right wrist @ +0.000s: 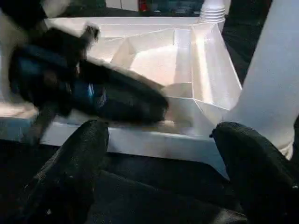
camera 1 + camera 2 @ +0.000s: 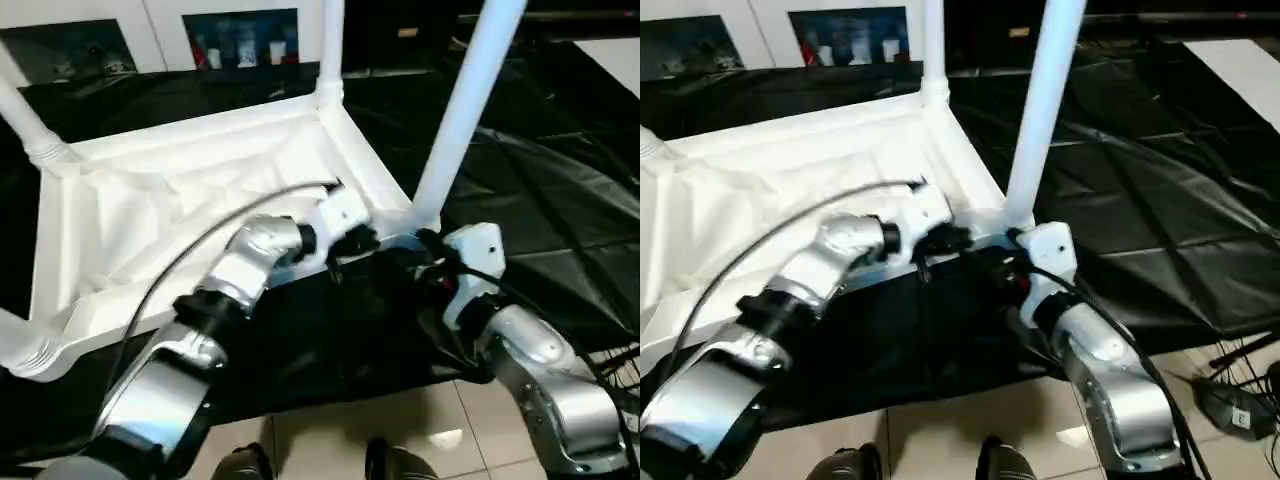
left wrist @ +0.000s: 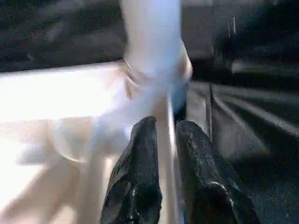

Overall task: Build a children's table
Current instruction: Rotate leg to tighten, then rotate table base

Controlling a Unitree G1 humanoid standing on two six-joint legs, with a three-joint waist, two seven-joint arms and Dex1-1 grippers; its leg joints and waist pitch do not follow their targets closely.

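Both forearms are bulky cast shells of polished silver metal, rounded and jointed with black collars between the segments. The left forearm (image 2: 165, 385) carries a thin grey cable (image 2: 215, 235) arching from its near end up to a white boxy wrist housing (image 2: 340, 212). The right forearm (image 2: 555, 385) ends in a similar white housing (image 2: 478, 250) with black wiring and a small red spot beside it. Each pincer has two chunky, matte black fingers (image 1: 70, 168) with a rough texture.

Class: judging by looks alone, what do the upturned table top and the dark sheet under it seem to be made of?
Table top: probably moulded white plastic, smooth and slightly glossy, with ribs cast into its underside. Dark sheet: seemingly thin black plastic film, shiny, wrinkled in sharp creases.
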